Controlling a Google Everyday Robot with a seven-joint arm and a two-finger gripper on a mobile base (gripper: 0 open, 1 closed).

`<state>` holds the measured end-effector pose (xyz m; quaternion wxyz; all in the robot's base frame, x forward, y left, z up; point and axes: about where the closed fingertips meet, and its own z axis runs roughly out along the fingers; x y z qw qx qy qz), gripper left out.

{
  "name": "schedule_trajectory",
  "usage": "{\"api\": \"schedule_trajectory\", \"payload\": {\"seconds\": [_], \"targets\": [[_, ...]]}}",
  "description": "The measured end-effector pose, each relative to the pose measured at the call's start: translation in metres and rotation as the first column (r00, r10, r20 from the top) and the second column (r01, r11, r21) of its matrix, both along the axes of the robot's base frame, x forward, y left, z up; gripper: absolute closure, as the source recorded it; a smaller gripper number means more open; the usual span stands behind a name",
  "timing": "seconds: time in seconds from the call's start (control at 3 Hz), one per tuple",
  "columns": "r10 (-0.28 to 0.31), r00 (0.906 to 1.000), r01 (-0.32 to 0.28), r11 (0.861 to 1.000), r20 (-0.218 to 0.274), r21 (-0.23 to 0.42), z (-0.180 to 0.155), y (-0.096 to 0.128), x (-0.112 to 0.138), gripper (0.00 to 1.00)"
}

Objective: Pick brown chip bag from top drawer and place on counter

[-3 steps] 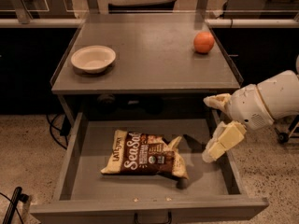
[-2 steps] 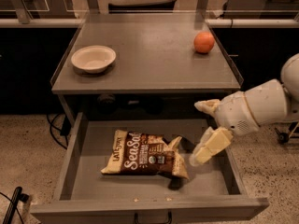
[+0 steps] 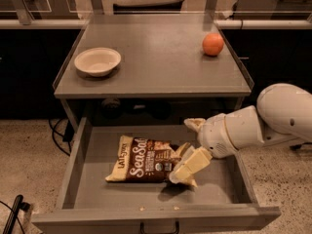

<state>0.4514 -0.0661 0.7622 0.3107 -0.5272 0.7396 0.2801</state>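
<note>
Cream end effector (image 3: 184,150) — fingers wide apart | at brown chip bag (image 3: 146,160) right end | in top drawer (image 3: 97,191)

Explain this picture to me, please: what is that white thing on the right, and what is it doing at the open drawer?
The white thing is a robot's arm, reaching in from the right. At its end is the gripper, with two cream-coloured jaws that stand open at the right end of the brown chip bag. Nothing is held yet. The bag lies flat in the open top drawer. Above the drawer is the counter, with a pale bowl on its left and a round orange fruit on its right. There is only one camera, looking down from the front. Where it is mounted cannot be told.
</note>
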Motion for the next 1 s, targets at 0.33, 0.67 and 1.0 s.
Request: {"api": "schedule_trajectory", "payload": {"seconds": [0.33, 0.67, 1.0], "targets": [[-0.029, 0.9996, 0.029, 0.999, -0.002, -0.017, -0.024, 0.015, 0.004, 0.0], [-0.043, 0.9991, 0.043, 0.997, -0.003, -0.063, -0.053, 0.023, 0.011, 0.0], [-0.044, 0.9988, 0.041, 0.992, -0.021, -0.12, -0.091, 0.027, 0.025, 0.0]]}}
